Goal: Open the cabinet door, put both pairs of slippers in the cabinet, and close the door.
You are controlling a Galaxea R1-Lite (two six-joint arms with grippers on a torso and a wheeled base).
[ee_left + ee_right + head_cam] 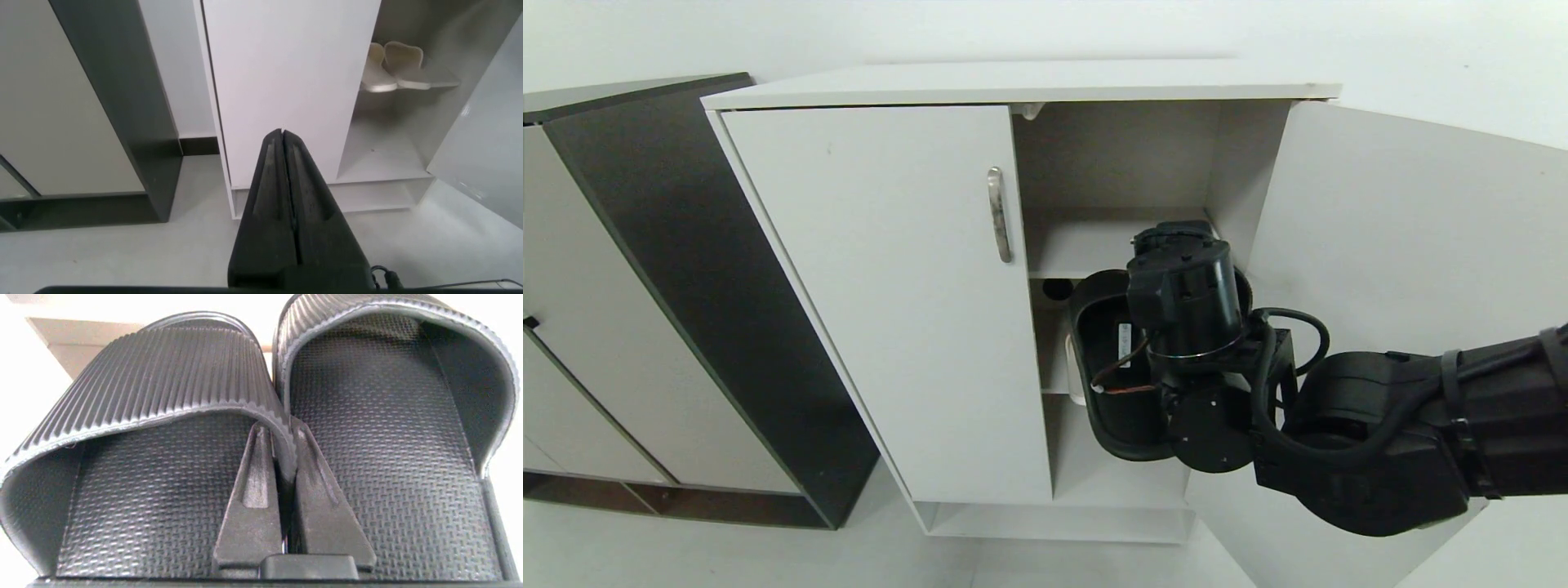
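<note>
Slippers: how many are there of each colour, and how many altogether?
Black slippers: 2, pinched together in the right gripper
Pale slippers: 2, side by side on a shelf
Total: 4 slippers

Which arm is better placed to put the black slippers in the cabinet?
Right: the right gripper grips the black slippers at the open side of the cabinet. The left gripper hangs empty before the closed door.
</note>
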